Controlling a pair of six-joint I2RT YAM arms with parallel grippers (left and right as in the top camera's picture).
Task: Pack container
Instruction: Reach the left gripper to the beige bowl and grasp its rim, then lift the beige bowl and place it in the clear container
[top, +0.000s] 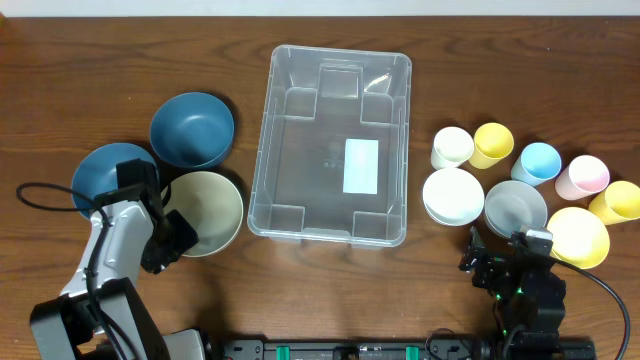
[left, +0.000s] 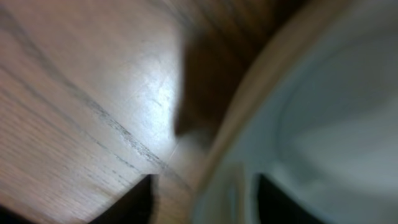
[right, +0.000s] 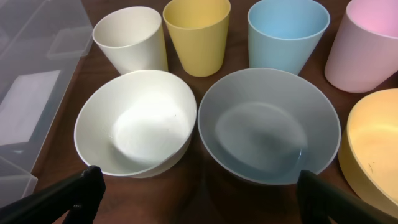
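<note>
The clear container stands mid-table with a white label on its base and nothing in it. My left gripper is at the near-left rim of the beige bowl. In the blurred left wrist view its fingers sit astride that rim, one outside and one inside, with a gap still showing. My right gripper is open and empty, just short of the white bowl and the grey bowl.
Two blue bowls lie left of the container. On the right are a yellow bowl and white, yellow, blue, pink and a second yellow cup.
</note>
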